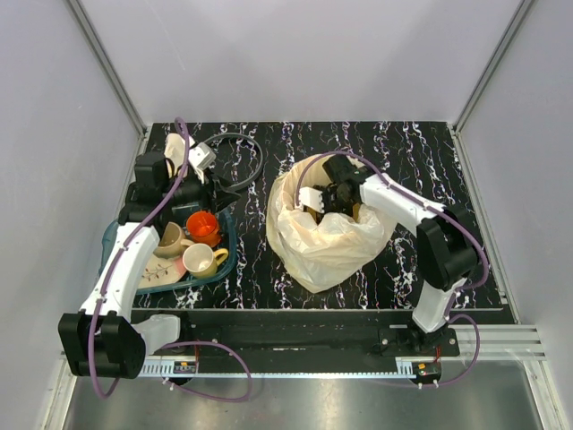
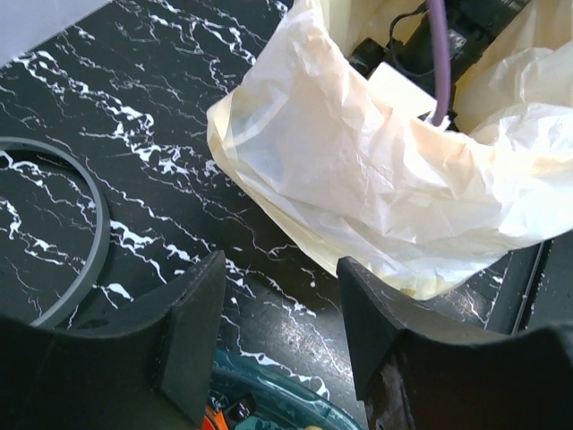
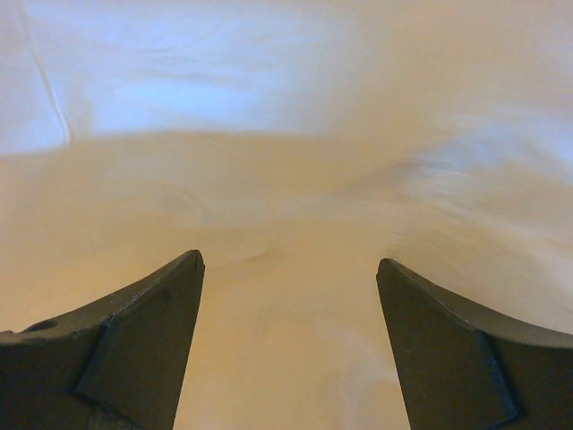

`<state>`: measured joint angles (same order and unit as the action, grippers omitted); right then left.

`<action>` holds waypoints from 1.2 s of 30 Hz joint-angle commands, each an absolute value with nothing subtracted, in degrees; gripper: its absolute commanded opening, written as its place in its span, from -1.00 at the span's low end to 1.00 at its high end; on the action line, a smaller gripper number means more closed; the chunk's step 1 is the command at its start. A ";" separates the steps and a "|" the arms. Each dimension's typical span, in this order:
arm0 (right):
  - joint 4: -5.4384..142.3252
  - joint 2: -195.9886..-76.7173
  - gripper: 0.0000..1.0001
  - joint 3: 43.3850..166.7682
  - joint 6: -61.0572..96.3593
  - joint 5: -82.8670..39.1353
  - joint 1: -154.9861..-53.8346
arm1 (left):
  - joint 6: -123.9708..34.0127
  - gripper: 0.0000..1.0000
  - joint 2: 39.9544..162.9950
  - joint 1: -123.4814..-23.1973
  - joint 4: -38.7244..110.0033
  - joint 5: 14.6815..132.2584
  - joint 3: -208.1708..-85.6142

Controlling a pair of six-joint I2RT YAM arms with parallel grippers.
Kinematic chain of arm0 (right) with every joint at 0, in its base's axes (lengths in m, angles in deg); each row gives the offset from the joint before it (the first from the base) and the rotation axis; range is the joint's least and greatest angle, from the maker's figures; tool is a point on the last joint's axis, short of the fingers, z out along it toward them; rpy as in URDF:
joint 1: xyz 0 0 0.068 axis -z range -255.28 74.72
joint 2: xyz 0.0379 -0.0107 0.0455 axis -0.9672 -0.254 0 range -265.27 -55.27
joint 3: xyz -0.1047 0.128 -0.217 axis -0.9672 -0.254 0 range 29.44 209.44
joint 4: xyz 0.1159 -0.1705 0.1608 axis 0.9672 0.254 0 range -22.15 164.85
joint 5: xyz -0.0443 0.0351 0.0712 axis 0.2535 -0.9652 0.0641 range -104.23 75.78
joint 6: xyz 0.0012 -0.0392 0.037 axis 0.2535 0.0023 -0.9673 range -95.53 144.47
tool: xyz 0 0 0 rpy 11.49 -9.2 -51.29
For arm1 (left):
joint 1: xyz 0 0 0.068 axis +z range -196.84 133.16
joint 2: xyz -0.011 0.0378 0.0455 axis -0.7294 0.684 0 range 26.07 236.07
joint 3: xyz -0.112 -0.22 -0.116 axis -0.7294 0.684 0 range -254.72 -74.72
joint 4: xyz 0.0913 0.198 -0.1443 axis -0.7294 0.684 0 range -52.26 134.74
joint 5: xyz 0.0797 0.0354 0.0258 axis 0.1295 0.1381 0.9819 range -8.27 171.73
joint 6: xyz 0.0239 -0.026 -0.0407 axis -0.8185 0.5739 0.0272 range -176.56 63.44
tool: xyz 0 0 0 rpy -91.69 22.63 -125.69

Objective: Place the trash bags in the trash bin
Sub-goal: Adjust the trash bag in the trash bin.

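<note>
A crinkly, pale yellowish trash bag [image 1: 327, 240] is draped over the trash bin in the middle of the table and hides it. The bag's mouth gapes upward. My right gripper [image 1: 324, 199] reaches down into that mouth. In the right wrist view the right gripper [image 3: 290, 260] is open, with only smooth yellowish film [image 3: 286, 179] ahead and nothing between the fingers. My left gripper [image 1: 233, 193] hovers left of the bag, over the back edge of the teal tray. In the left wrist view the left gripper [image 2: 279, 269] is open and empty, and the bag [image 2: 358, 170] lies just beyond it.
A teal dish tray [image 1: 229, 255] at the left holds an orange cup [image 1: 203, 226], a yellow mug [image 1: 201, 260] and a beige bowl [image 1: 170, 240]. A loose grey ring [image 1: 255, 157] lies on the black marbled table behind the left gripper, and the ring [image 2: 89, 242] also shows in the left wrist view.
</note>
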<state>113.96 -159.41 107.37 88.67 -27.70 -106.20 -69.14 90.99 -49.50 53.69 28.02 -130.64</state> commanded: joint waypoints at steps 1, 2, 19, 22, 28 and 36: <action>113.81 -153.71 0.74 110.83 87.83 -27.67 -106.75 | -67.98 0.12 90.49 -49.39 51.81 27.59 -133.52; 113.99 -152.75 0.74 111.09 87.83 -27.67 -106.75 | -67.90 0.12 90.41 -49.39 51.81 27.68 -133.52; 107.39 -142.73 0.88 132.52 52.13 -28.97 -98.44 | -67.90 0.08 93.48 -57.90 59.79 31.45 -145.29; 113.09 -141.32 0.89 135.26 41.01 -37.56 -90.78 | -65.70 0.04 95.76 -64.75 60.15 33.82 -149.07; 121.19 -134.48 0.88 124.47 28.95 -52.43 -69.94 | -64.12 -0.10 104.72 -78.56 60.85 42.16 -158.03; 127.70 -134.19 0.72 107.67 28.33 -63.87 -54.29 | -65.17 -0.35 120.45 -89.37 67.71 46.66 -170.60</action>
